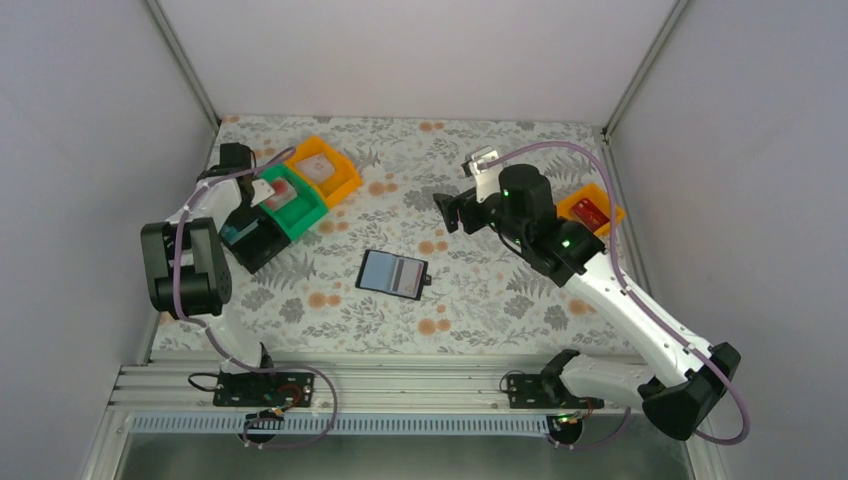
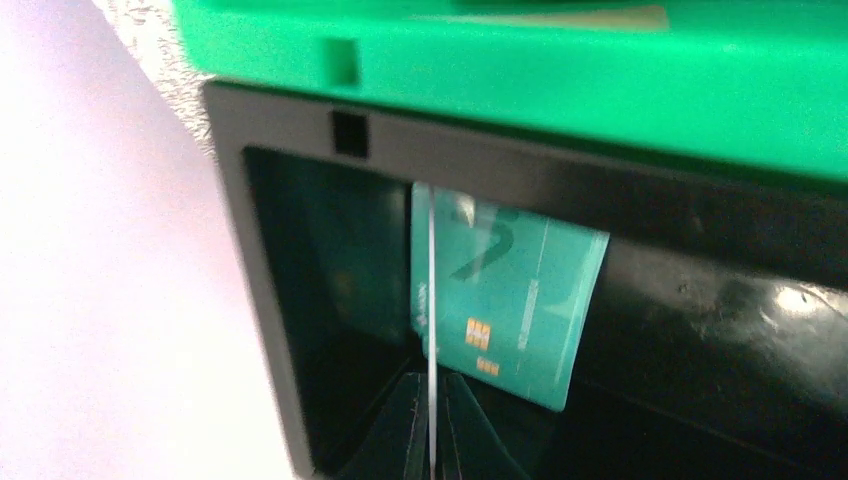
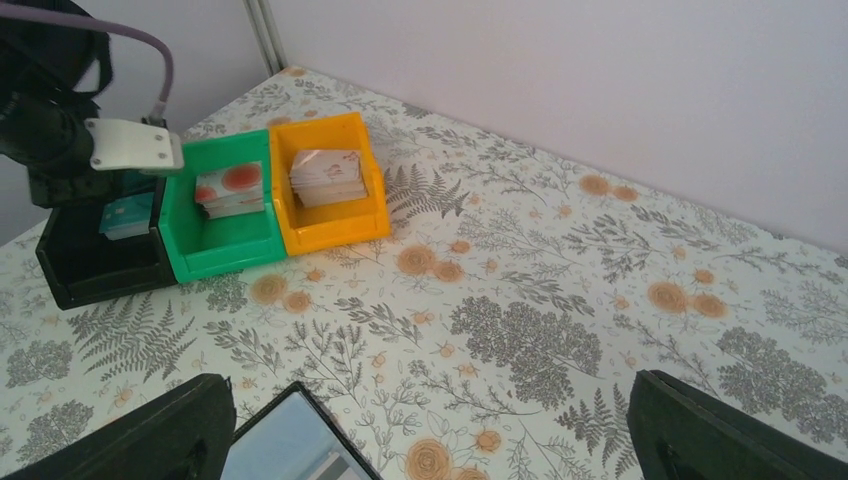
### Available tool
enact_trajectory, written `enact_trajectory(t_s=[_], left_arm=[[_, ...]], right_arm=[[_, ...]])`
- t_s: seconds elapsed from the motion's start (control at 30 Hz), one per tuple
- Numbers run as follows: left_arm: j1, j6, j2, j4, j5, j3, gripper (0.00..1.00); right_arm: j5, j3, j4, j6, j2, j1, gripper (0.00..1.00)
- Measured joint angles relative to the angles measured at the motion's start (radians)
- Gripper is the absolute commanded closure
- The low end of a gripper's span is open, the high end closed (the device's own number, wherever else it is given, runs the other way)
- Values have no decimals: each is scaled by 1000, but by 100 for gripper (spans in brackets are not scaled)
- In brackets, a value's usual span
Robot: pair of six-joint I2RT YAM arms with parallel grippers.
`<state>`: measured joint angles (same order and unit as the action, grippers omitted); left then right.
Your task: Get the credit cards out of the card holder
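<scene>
Left gripper (image 2: 432,388) clamped on a thin card (image 2: 430,290) in the black tray (image 2: 262,300); right gripper (image 3: 430,400) spread wide and empty.
The card holder (image 1: 392,272), flat and black with glossy bluish pockets, lies open mid-table on the floral-patterned table (image 1: 480,300), clear of both arms. The gripped card shows edge-on as a pale line. Beside it, a glossy teal card (image 2: 520,300) lies flat on the tray's floor.

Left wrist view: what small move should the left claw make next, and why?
Probably open the left claw: it is shut on a thin card held edge-on over the black tray, where a teal card already lies, so releasing should drop it there.
</scene>
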<state>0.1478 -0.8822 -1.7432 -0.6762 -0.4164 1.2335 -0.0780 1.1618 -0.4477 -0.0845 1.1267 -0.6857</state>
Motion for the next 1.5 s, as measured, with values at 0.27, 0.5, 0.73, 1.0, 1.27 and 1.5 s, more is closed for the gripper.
enact_trajectory(t_s=[0.27,0.5,0.73,1.0,1.27,1.5], left_arm=[[0,-11,-87,76,-48,-2,96],[-11,-52,-75,187,-101,-67,60],[-22,-67,-74,181,-93,-71,41],[-21,-69,-38,95,-35,-32,32],[-21,-45,3,-32,106,99,30],[-91,75,186,-138,391,172,29]], right_arm=[[26,-12,15,21,-23,2,1],[61,-26,24,37,-22,3,1],[83,-28,26,51,-22,4,1],[104,-28,25,56,-11,4,1],[128,-28,24,52,11,7,1],[179,8,-4,-35,134,11,11]])
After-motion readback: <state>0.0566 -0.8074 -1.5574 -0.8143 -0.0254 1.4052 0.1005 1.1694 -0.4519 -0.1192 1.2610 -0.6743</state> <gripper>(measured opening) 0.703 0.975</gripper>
